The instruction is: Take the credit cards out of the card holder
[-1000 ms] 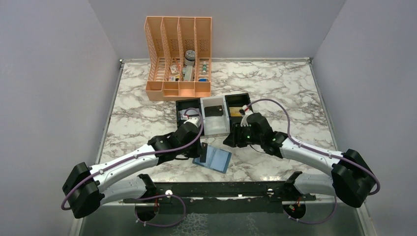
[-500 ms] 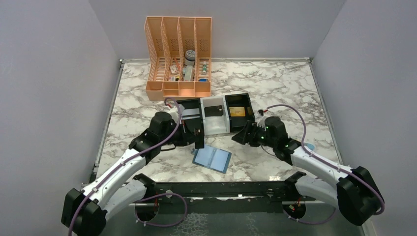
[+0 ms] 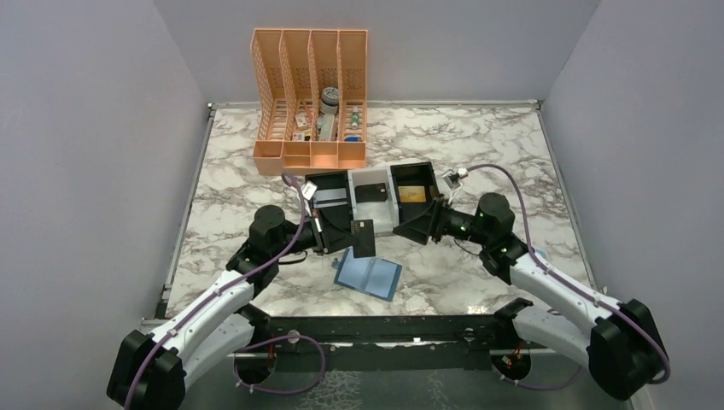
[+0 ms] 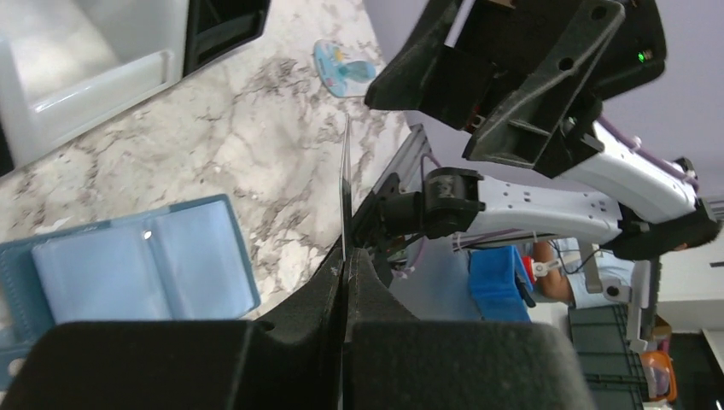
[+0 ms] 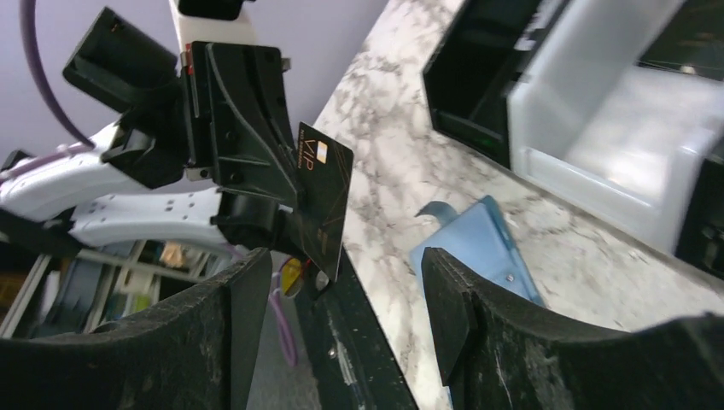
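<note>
Mid-frame, the left gripper (image 3: 347, 237) pinches a thin black rectangular card (image 3: 362, 237) just above the flat light-blue bifold holder (image 3: 368, 276), the right gripper (image 3: 424, 227) spread.

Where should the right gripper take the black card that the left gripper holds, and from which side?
Grip the free end of the black card, which sticks out past the left gripper. It is thin and held clear of the table, so the open right gripper could likely come from its own side, one finger on each flat face.
</note>
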